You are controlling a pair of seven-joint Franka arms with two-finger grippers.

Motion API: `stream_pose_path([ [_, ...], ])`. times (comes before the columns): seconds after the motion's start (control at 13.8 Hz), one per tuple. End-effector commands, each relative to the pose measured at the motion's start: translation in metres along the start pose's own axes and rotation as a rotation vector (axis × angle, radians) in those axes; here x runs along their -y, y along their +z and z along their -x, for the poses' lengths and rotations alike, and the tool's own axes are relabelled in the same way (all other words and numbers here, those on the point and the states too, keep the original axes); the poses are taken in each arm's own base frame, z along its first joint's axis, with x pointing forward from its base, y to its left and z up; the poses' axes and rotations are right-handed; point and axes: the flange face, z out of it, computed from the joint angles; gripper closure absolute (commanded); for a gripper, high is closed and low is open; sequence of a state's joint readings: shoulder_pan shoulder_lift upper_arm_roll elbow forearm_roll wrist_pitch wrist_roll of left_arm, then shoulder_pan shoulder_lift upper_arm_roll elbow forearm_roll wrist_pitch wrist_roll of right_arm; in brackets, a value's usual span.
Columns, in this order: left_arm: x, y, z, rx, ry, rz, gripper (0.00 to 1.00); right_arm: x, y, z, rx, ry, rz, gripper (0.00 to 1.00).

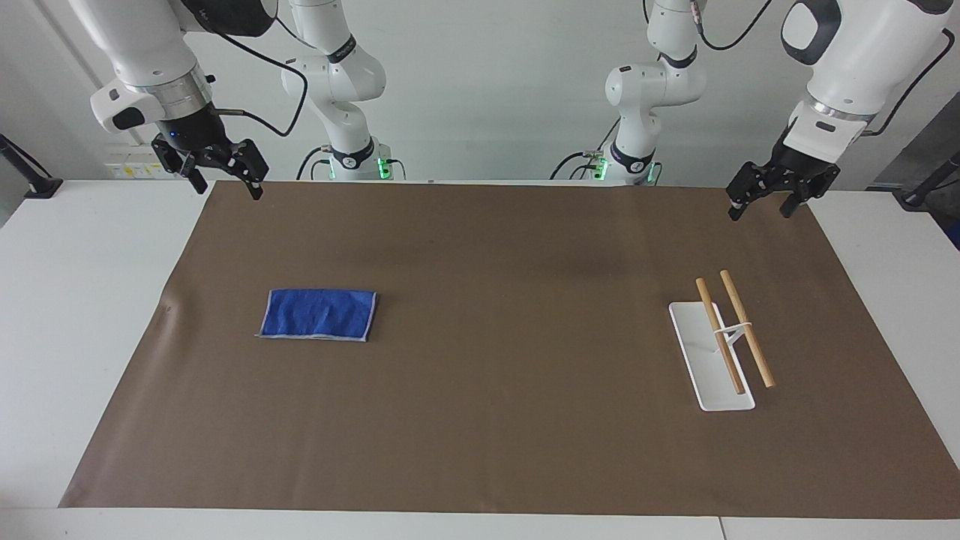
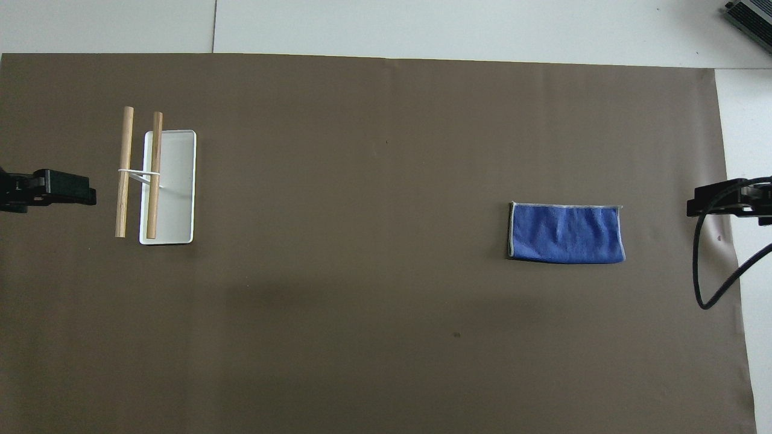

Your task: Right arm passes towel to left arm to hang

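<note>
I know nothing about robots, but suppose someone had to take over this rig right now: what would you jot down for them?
Right gripper: open, empty, up over the mat's edge at its own end.
Left gripper: open, empty, up over the mat at its end; waiting.
Towel: lying flat on the brown mat, toward the right arm's end, untouched.
Rack with two wooden bars: toward the left arm's end, nothing on it.
Done: nothing yet.
Left: right arm picks up the towel, passes it to the left arm, which hangs it on the rack.

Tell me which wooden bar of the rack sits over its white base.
The wooden bar nearer the towel; the other bar hangs over the brown mat instead.
</note>
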State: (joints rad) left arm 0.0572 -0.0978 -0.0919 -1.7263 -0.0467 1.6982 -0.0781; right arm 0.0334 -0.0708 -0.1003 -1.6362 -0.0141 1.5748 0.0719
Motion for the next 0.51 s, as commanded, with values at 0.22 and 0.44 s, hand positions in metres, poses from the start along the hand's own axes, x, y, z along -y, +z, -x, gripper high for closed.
stream_pose_path([
  [0.22, -0.0015, -0.0043, 0.0084, 0.001, -0.035, 0.002, 0.00, -0.0022, 0.0027, 0.0080, 0.009, 0.027, 0.006, 0.00],
  [0.44, -0.0015, -0.0045, 0.0082, -0.001, -0.035, 0.002, 0.00, -0.0025, 0.0045, 0.0106, 0.014, 0.026, 0.006, 0.00],
])
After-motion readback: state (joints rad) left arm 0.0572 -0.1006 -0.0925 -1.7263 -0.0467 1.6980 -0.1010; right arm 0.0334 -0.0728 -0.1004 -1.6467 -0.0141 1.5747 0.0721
